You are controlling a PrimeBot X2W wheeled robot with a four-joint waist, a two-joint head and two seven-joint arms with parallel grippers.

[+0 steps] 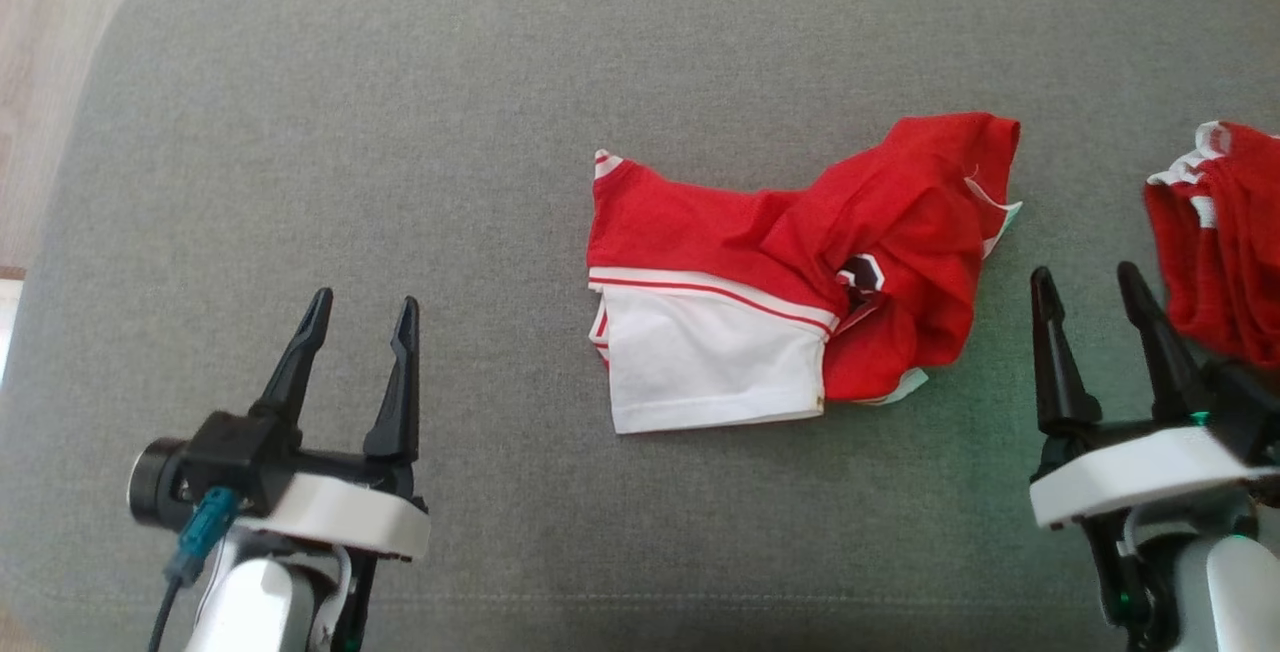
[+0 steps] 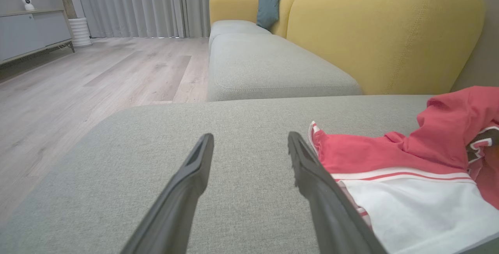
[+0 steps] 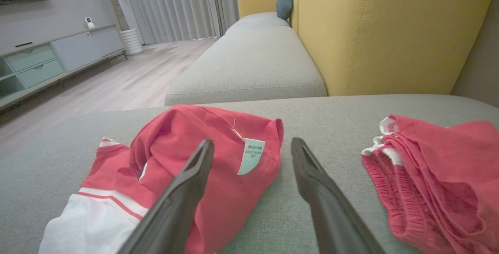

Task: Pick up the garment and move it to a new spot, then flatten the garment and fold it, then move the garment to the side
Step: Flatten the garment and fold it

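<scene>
Wood floor [image 2: 78, 78]: pale planks running off to the left of the sofa, as far as the far wall.
Grey seat cushion [image 1: 400, 132]: broad and flat, with a rounded far-left corner; it carries both garments. A second grey seat [image 2: 265, 67] lies beyond it.
Yellow backrest [image 2: 382, 32]: stands upright along the far right edge of the seats.
Curtains [image 2: 156, 4]: grey, drawn, hanging to the floor at the far end of the room.
Cabinet [image 3: 58, 55]: low, pale, with drawers, against the far left wall.
Teal pillow [image 2: 269, 0]: propped against the yellow backrest at the far seat.
Garment [image 1: 760, 262]: red with a white panel [image 1: 710, 362] at its near left, edged by a red stripe. It lies crumpled around the middle of the grey seat cushion, between the two grippers and touching neither. Its right half is bunched into folds around a dark emblem [image 1: 862, 277].
Second red garment [image 1: 1225, 252]: a heap with a white-trimmed ribbed edge, at the right edge of the cushion, apart from the first and just right of the right gripper.
Left gripper [image 1: 365, 300]: near left, over bare cushion, well left of the garment; jaws wide, holding nothing.
Right gripper [image 1: 1085, 272]: near right, between the two garments; jaws wide, holding nothing.
Label [image 3: 251, 156]: small pale tag with print too small to read, on the garment's far right fold.
</scene>
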